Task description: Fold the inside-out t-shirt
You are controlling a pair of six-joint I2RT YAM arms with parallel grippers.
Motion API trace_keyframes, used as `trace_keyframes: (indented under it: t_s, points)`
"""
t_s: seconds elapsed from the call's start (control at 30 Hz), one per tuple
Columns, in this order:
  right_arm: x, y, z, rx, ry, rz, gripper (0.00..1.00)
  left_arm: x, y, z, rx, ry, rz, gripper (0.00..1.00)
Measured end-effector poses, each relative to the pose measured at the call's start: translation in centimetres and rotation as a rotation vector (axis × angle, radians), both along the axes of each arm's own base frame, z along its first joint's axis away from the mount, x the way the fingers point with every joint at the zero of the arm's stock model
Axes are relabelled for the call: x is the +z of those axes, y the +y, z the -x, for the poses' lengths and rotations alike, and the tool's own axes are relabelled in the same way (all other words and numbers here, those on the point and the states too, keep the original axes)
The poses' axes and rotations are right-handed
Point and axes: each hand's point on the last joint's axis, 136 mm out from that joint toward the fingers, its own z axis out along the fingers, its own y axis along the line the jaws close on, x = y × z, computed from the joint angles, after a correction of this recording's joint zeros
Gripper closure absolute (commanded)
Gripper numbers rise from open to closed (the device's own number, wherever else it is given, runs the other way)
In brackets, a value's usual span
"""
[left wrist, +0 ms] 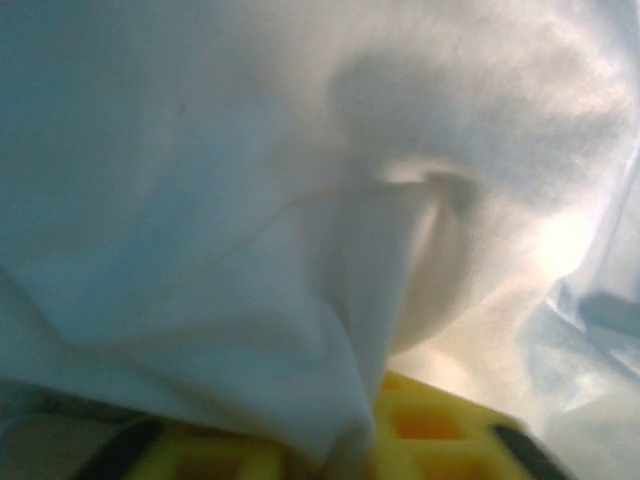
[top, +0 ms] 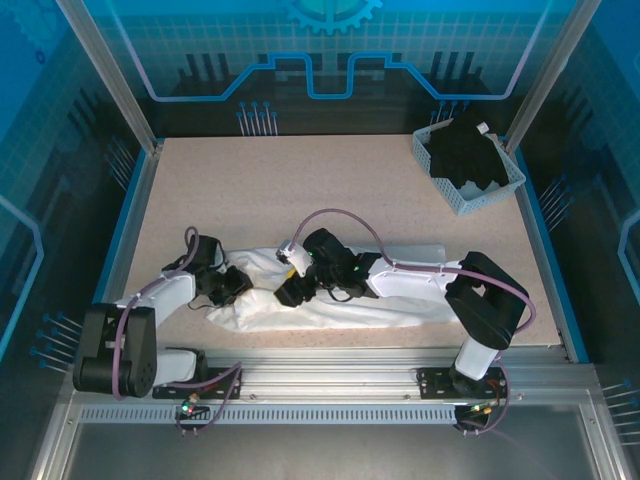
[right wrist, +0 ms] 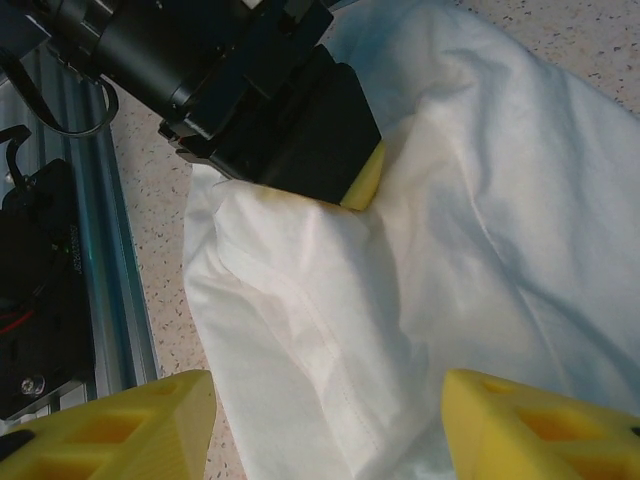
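Basket: a pale lattice basket (top: 455,195) stood at the far right corner of the table (top: 300,180).
Basket contents: a black garment (top: 462,150) was heaped inside, rising above the rim.
T-shirt: the white t-shirt (top: 350,305) lay rumpled in a long band along the table's near edge, well apart from the basket.
Right gripper: the right gripper (right wrist: 320,425) had its yellow fingers (right wrist: 120,425) spread wide and held nothing. A seamed fold of the t-shirt lay between and beneath them.
Left gripper: the left gripper (top: 243,285) sat at the t-shirt's left end, one yellow fingertip (right wrist: 362,178) pressed into the fabric. Cloth draped over its fingers, which were closing on the fabric.
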Motion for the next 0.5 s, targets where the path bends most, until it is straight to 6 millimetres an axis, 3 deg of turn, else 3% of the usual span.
trace_keyframes:
  t_s: [0.17,0.3,0.5]
  points:
    - [-0.2,-0.2,-0.3,-0.018,-0.008,0.015,0.38,0.3,-0.1,-1.0,-0.002,-0.042,0.007,1.0]
    - [-0.4,-1.0,-0.6,-0.046,-0.019,0.04,0.38,1.0,0.9,-1.6,0.021,-0.076,-0.054,1.0]
    - [1.7,-4.9,-3.1,-0.168,-0.054,0.04,0.37,5.7,4.7,-5.5,0.084,-0.18,-0.231,1.0]
